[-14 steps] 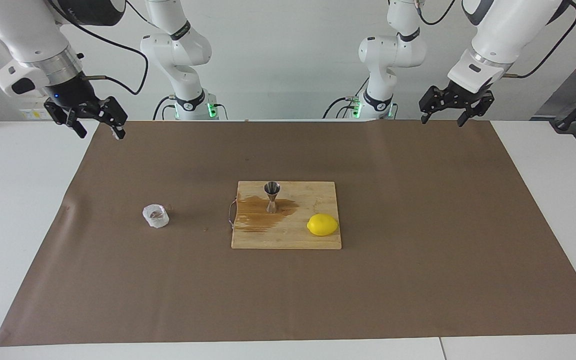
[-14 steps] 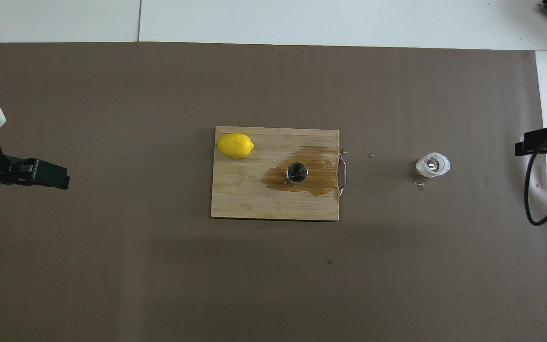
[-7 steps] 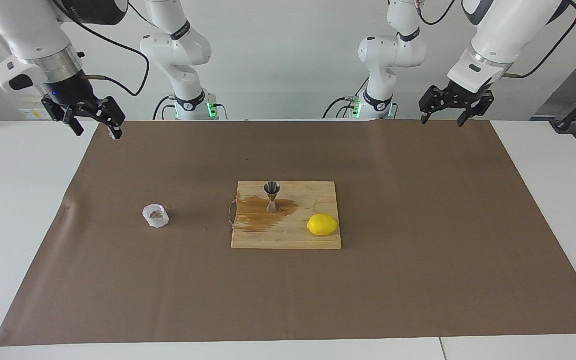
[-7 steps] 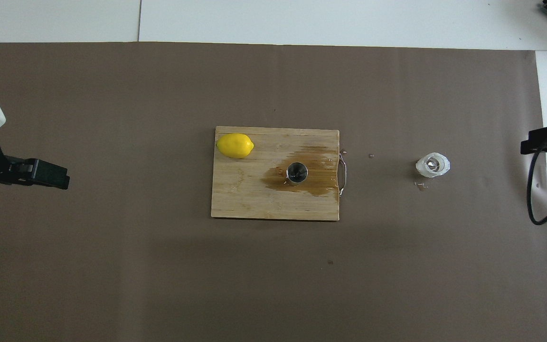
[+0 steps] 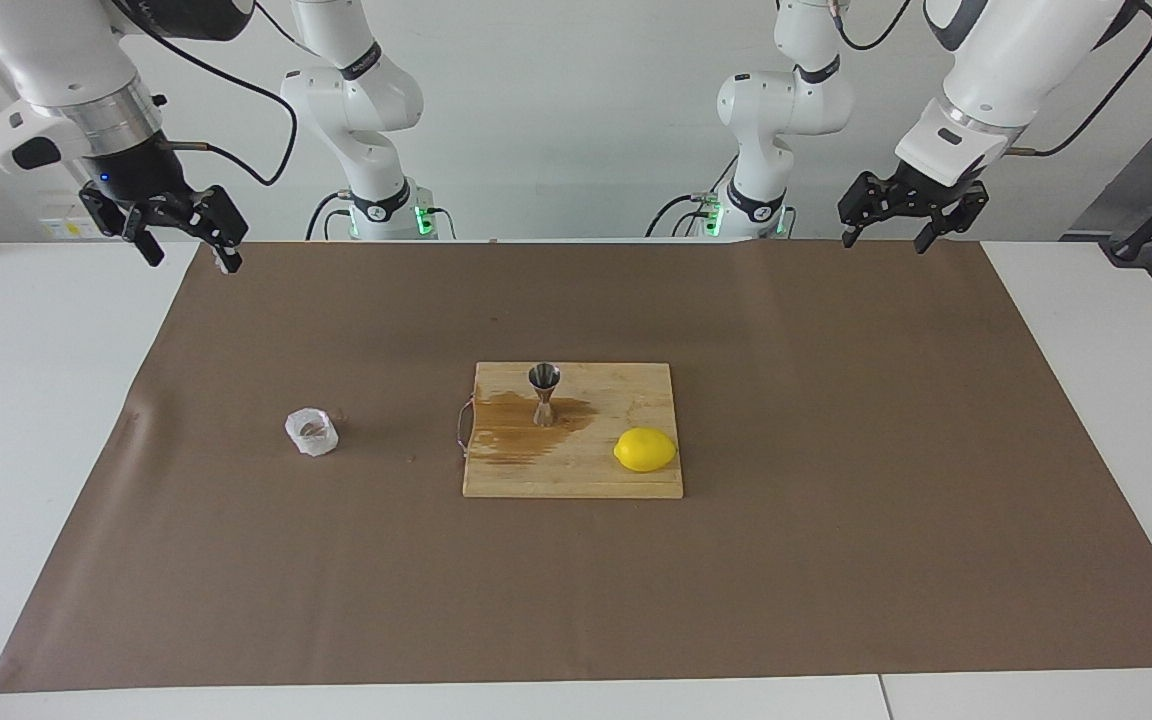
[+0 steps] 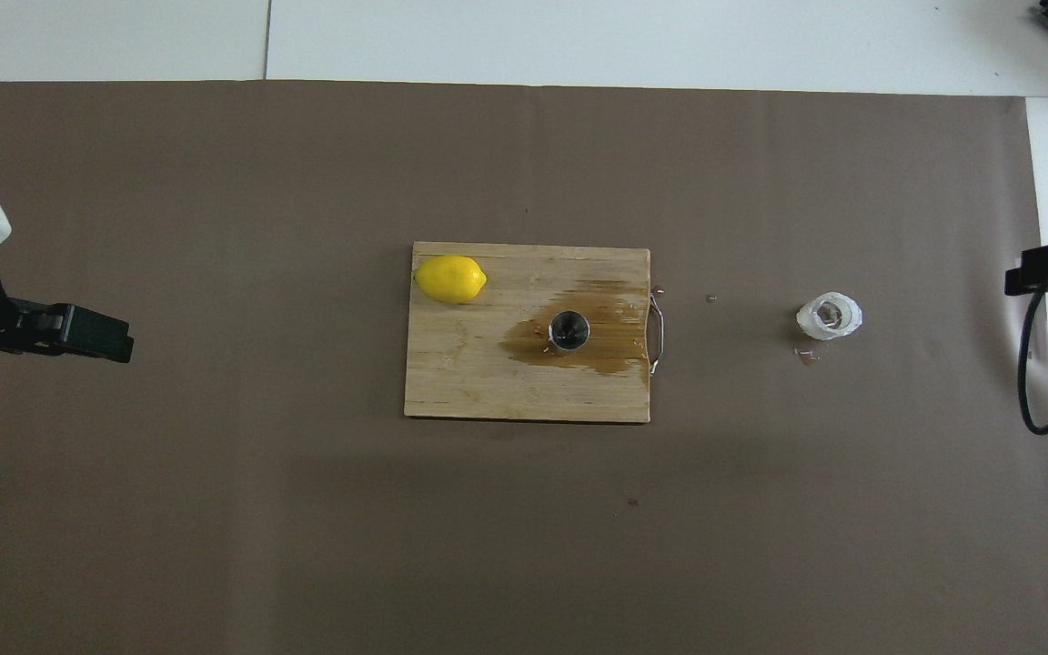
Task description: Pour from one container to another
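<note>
The table (image 5: 36,420) is covered by a brown paper sheet (image 5: 836,500). A wooden cutting board (image 5: 576,475) is laid at the sheet's middle, marked by a brown wet stain (image 5: 521,425). The right gripper (image 5: 186,240) is held raised over the sheet's edge at the right arm's end, fingers apart and holding nothing. The left gripper (image 5: 894,222) is held raised over the sheet's edge at the left arm's end, likewise spread and unladen. A lemon (image 5: 645,450) is seen on the board. The crinkled whitish cup (image 5: 311,432) is set upright on the paper, toward the right arm's end from the board. The steel jigger (image 5: 544,394) is stood upright in the stain.
</note>
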{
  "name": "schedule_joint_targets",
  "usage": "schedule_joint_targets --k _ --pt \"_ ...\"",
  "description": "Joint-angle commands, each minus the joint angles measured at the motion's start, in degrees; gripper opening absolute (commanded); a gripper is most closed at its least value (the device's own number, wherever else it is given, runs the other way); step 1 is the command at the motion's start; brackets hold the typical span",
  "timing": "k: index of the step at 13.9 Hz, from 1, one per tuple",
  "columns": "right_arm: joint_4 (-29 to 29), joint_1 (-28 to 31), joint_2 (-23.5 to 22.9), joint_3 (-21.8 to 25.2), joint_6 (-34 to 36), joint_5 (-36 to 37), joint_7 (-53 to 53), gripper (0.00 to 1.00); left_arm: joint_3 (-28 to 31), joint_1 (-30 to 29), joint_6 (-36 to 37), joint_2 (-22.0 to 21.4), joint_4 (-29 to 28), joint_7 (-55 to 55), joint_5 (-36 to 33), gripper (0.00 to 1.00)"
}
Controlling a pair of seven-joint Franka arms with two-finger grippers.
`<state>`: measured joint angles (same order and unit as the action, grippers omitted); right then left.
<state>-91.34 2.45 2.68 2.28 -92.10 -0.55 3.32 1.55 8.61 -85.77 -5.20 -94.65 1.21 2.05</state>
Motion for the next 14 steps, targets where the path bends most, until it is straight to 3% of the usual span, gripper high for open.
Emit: schedule_joint_targets --k 1,14 --pt "0.02 0.27 0.57 -0.43 -0.01 -0.5 0.55 1.0 0.21 0.09 -0.36 -1.4 -1.41 0.29 -0.73 1.0" --pt "-0.24 0.27 1.01 -0.43 0.43 -1.12 0.99 1.0 0.21 0.09 -0.36 -1.4 -1.41 0.29 -0.73 1.0"
